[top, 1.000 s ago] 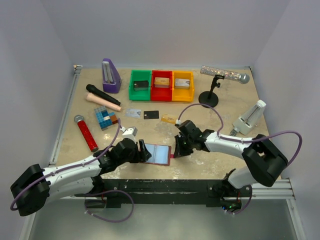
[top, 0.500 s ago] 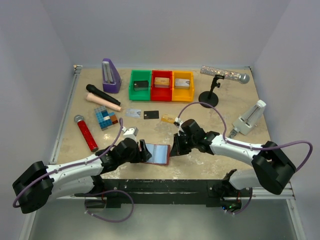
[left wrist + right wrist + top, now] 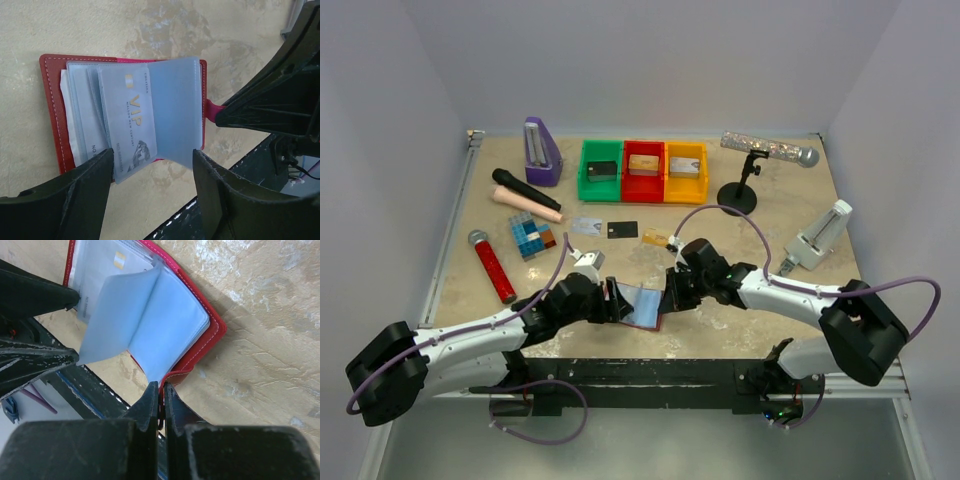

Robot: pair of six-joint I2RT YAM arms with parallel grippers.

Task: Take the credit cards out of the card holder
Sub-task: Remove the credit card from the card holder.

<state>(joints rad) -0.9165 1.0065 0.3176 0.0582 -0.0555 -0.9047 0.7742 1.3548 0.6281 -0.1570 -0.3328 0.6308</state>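
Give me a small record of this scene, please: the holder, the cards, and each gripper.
card holder: open on the table, red cover down, clear sleeves fanned up
card inside: silvery VIP card in a sleeve
cards out: silver card, black card, gold-tan card, in a row on the table beyond the holder
left gripper: open, fingers either side of the sleeves, gripping nothing
right gripper: shut on the holder's red tab
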